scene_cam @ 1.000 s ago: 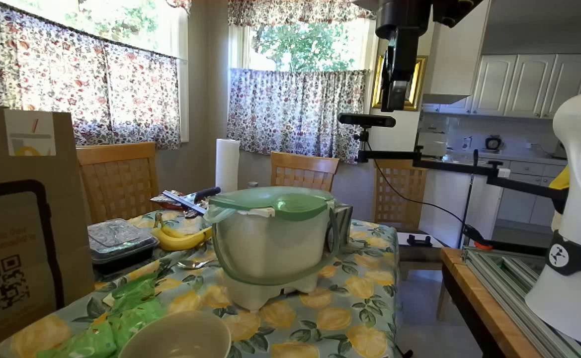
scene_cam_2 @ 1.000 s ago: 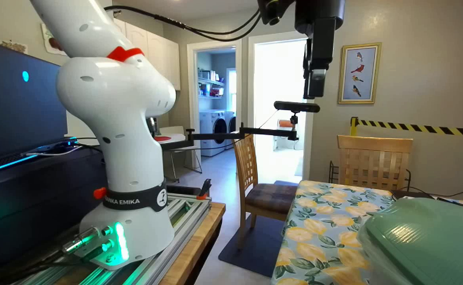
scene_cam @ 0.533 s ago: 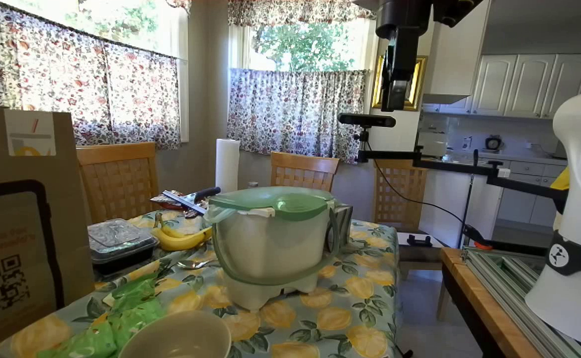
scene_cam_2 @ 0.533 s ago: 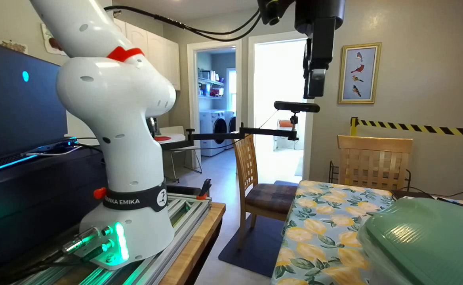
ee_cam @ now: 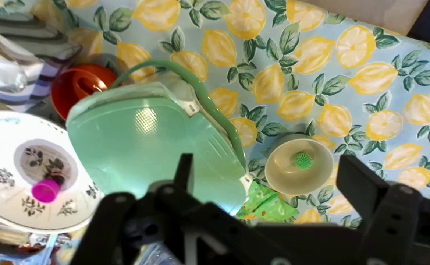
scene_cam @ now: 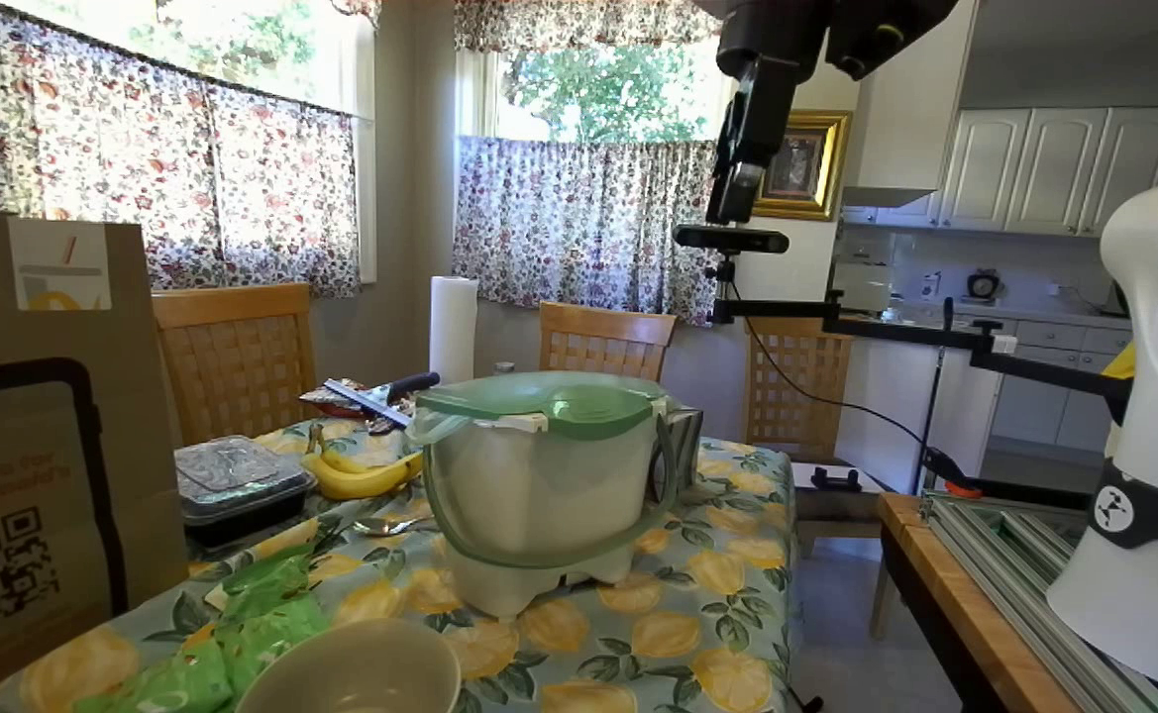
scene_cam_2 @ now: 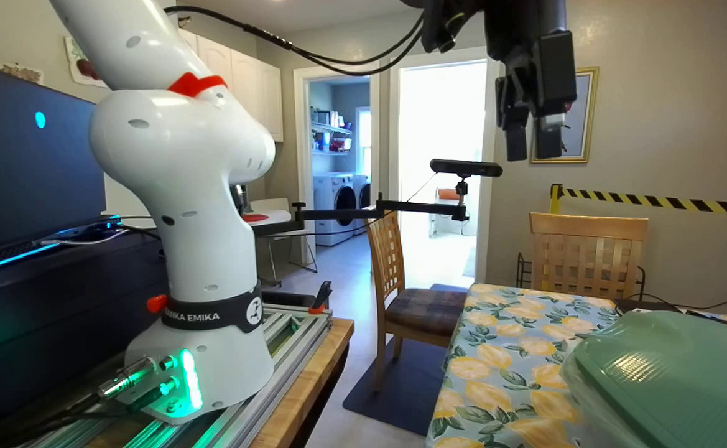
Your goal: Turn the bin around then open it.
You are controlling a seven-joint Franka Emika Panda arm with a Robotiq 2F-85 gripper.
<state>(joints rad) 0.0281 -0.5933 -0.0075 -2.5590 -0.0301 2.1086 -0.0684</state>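
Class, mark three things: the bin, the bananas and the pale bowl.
Bin (scene_cam: 539, 495): in an exterior view, on its off-white body.
Bananas (scene_cam: 356, 483): in an exterior view, on the front banana's peel.
Pale bowl (ee_cam: 281, 170): in the wrist view, on its bare inner wall.

White rounded arm (scene_cam_2: 170, 146) — red trim (scene_cam_2: 196, 85), black lettered band (scene_cam_2: 214, 317), black cables (scene_cam_2: 267, 38) — black hand (scene_cam_2: 532, 147).

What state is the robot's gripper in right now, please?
Black two-jawed gripper: open, its jaws standing well apart in the wrist view, holding nothing.
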